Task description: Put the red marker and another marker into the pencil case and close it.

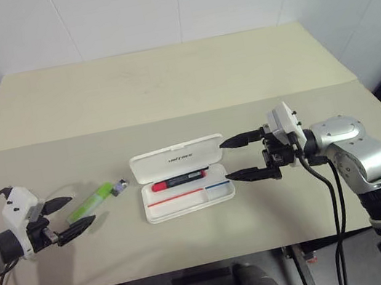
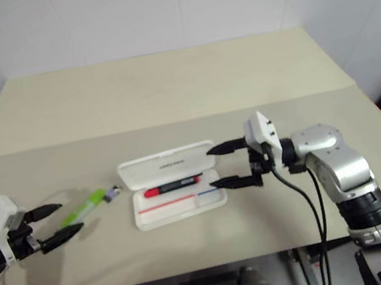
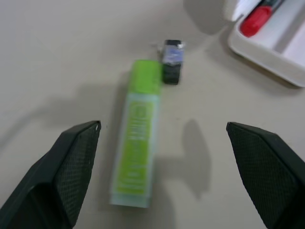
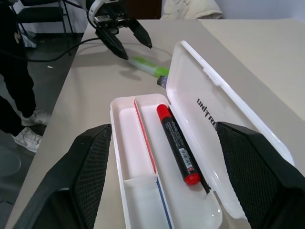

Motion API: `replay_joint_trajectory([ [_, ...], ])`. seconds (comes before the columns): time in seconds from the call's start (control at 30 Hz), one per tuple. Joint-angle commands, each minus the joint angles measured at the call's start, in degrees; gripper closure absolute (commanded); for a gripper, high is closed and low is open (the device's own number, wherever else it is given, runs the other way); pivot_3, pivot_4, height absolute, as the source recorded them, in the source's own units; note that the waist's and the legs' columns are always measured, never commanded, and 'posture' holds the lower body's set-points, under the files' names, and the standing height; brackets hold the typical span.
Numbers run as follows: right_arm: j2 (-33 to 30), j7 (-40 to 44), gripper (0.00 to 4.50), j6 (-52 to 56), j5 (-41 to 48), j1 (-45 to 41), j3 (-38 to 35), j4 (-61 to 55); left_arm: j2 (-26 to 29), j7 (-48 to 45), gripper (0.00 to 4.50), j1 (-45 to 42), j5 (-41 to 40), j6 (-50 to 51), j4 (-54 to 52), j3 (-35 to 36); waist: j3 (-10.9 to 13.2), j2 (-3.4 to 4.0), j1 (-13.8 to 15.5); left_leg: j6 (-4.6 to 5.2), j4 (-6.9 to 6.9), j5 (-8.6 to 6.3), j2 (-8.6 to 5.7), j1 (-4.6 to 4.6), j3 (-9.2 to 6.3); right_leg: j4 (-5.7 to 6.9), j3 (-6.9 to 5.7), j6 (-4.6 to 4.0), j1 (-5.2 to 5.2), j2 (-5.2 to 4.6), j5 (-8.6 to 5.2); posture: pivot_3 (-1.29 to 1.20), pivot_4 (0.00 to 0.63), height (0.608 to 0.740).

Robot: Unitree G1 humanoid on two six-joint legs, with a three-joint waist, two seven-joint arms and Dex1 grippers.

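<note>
Pencil case (image 1: pixel 182 177), centre frame, lid up: red marker (image 1: pixel 179 181) inside; green marker (image 1: pixel 96 200) left, on table (image 1: pixel 166 88); left gripper (image 1: pixel 71 217) and right gripper (image 1: pixel 241 157) jaws spread, empty

Lid logo (image 1: pixel 178 158) too small to read. Green marker (image 3: pixel 138 138) blurred in left wrist view; case (image 3: pixel 274 45) cut off at 2 o'clock.

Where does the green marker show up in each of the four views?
Left eye view: green marker on the table, left of the open pencil case.
Right eye view, again left of the case.
Left wrist view, lying ahead between the fingers.
Right wrist view, beyond the raised lid.
Shared landmark: the pencil case.
</note>
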Motion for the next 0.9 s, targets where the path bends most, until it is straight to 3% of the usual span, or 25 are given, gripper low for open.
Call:
replay_joint_trajectory([
  [0.03,-0.2,-0.4,0.05,-0.9,0.2,-0.9,-0.8,-1.0,1.2,-1.6,0.0,-2.1,1.5,-2.7,3.8,-0.9,0.0,0.0,0.0,0.0,-0.01,0.0,0.0,0.0,0.0,0.0,0.0,0.08,0.0,0.0,0.04,0.0,0.15,0.74],
  [0.43,-0.3,0.7,0.05,-0.9,0.2,-2.0,-0.8,0.0,1.9,-10.3,0.0,-13.5,6.6,-7.0,18.5,-12.5,0.0,0.0,0.2,0.0,0.01,0.0,0.0,-0.01,0.0,0.07,-0.02,0.18,-0.01,0.0,0.1,0.0,0.15,0.74],
  [0.53,-0.3,0.7,0.0,-1.1,0.2,-2.0,-0.9,0.0,1.4,-10.8,0.63,-16.8,9.1,-9.0,22.7,-15.2,0.0,0.0,0.3,0.0,0.02,0.0,-0.01,-0.02,-0.01,0.1,-0.03,0.19,-0.03,0.0,0.1,0.0,0.15,0.74],
  [0.8,-0.7,-0.1,0.0,-0.9,0.3,-0.7,-1.4,-1.3,0.3,-11.5,3.2,-21.4,11.6,-13.5,26.9,-17.3,0.0,0.01,0.8,0.0,0.16,0.0,-0.05,-0.03,0.0,0.19,-0.02,0.22,-0.02,-0.02,0.11,0.0,0.15,0.74],
  [0.83,-0.7,-0.2,0.0,-0.9,0.3,-0.5,-1.5,-1.5,0.2,-11.5,3.41,-21.7,11.5,-13.8,26.8,-17.2,0.0,0.01,0.9,0.0,0.16,0.0,-0.04,-0.03,-0.01,0.19,-0.02,0.22,-0.02,-0.02,0.11,0.0,0.15,0.74],
  [0.9,-0.6,-0.3,0.0,-0.9,0.5,-0.3,-1.5,-1.7,0.3,-11.3,3.41,-22.1,11.5,-14.4,26.8,-16.9,0.0,0.01,1.2,0.0,0.16,0.0,-0.04,-0.03,-0.01,0.2,-0.02,0.22,-0.03,-0.01,0.11,0.0,0.15,0.74],
])
